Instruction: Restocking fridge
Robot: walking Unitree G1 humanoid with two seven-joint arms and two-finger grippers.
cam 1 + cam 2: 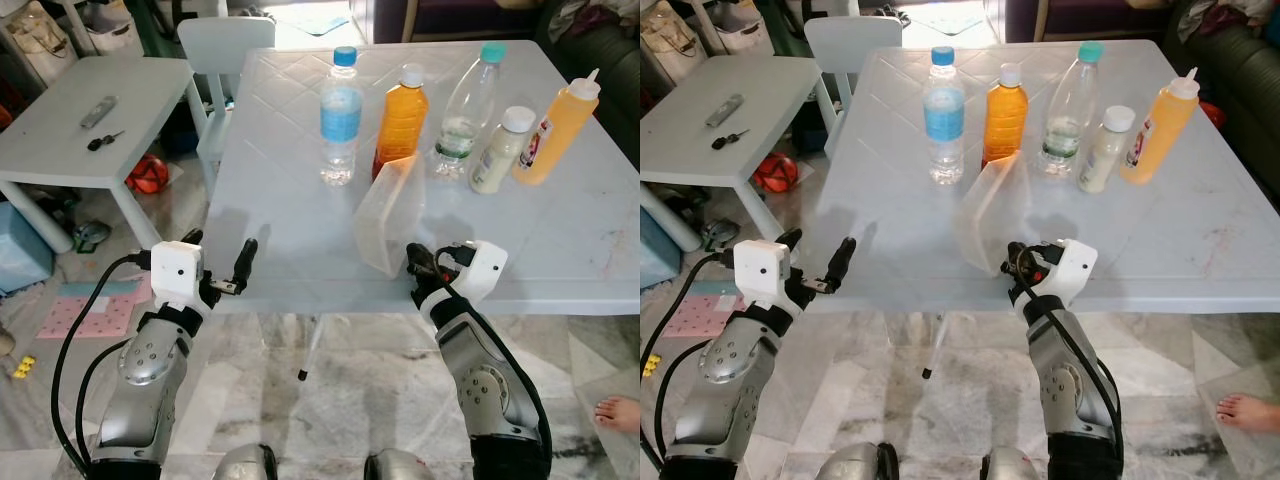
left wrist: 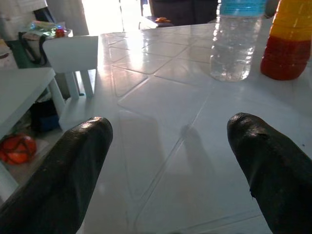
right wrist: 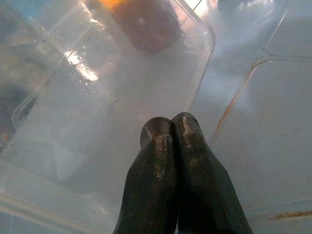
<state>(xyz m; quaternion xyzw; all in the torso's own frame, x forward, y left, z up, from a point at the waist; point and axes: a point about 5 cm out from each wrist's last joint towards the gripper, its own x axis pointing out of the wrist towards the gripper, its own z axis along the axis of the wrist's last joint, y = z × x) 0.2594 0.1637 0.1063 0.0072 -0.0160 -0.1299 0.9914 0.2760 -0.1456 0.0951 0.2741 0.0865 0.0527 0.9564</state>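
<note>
We held the right tool [image 1: 418, 262] pinched shut at the tabletop's [image 1: 560, 235] near edge, tips against the clear container [image 1: 390, 212] tilted there. Our left tool [image 1: 222, 262] hung wide apart off the near-left corner; bottles [image 1: 341, 117] lined the middle of the table.

White diamond-embossed table [image 1: 300, 230]; blue-labelled water bottle [image 1: 341, 118]; orange juice bottle [image 1: 401, 121]; yellow squeeze bottle [image 1: 558, 130]; clear container [image 1: 392, 213].

Five bottles: a blue-label water bottle [image 1: 341, 117], an orange drink bottle [image 1: 401, 122], a teal-capped clear bottle [image 1: 467, 110], a small white-capped bottle [image 1: 501, 150] and a squeeze bottle [image 1: 557, 128]. One clear plastic container [image 1: 390, 215]. Two end effectors.
</note>
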